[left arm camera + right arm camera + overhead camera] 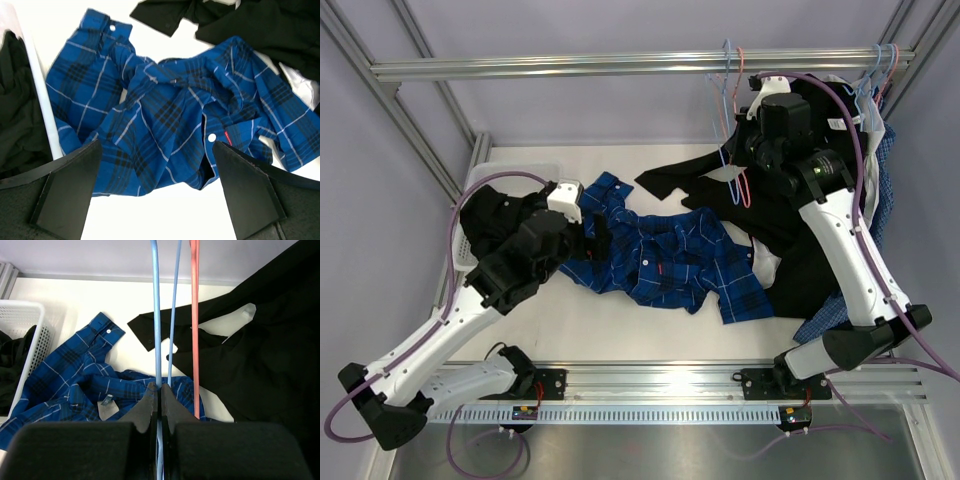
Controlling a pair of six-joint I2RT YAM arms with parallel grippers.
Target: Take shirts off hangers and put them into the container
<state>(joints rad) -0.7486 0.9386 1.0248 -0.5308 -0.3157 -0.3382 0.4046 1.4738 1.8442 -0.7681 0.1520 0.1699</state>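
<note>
The right gripper's [159, 392] jaws are pressed together on a thin wire of the blue hanger [155, 315]. A pink hanger [195, 315] hangs just beside it at 3 o'clock. The left gripper's [157, 150] jaws stand wide apart over the plaid shirt [165, 110], holding nothing. That shirt lies crumpled on the table [620, 320]. From the shirt, the basket [25, 315] sits at 9 o'clock with a black shirt [12, 365] inside it. More black cloth [270, 365] lies at 2 o'clock.
</note>
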